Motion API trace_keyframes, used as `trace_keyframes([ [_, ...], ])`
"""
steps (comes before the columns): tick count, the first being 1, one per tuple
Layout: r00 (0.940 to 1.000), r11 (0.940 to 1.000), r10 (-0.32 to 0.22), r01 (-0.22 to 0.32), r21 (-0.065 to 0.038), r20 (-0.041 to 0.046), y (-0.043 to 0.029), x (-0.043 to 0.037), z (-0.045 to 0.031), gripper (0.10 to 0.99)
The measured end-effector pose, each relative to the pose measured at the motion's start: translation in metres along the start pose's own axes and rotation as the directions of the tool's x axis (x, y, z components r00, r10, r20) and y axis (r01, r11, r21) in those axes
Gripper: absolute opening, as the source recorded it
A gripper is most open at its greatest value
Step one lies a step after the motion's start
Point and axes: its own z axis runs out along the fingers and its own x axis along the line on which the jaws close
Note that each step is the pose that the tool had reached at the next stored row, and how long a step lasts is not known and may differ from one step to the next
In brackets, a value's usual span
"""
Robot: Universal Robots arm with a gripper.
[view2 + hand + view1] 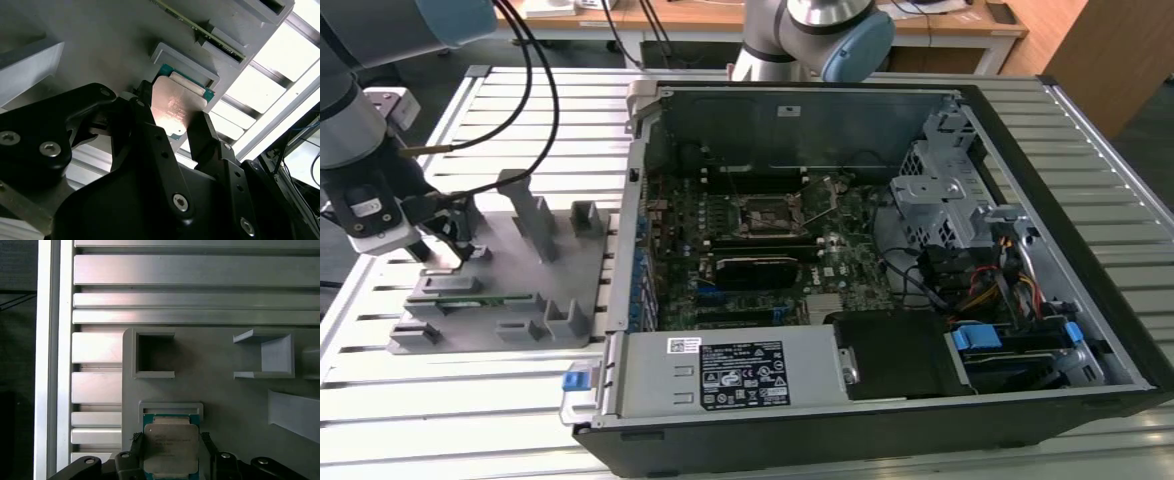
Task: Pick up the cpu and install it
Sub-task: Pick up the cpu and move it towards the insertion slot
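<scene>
Pick stage | cpu (171, 449) in a pocket at the grey fixture block's (225, 400) edge | I see the gripper (440, 260) fingers (202, 136) clamped on its two opposite sides.

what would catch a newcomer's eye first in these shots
The big open computer case, its motherboard bare, sits in the middle of the exterior view. On that view's left, the gripper hangs low over the grey fixture block. In both wrist views the silvery cpu lies in its fixture nest, right at the gripper.
</scene>
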Motion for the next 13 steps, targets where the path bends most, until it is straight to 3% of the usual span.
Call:
trace_keyframes([
  [13,1.0,1.0,0.0,0.0,0.0,0.0001,0.0001,0.0,-0.003,0.525],
])
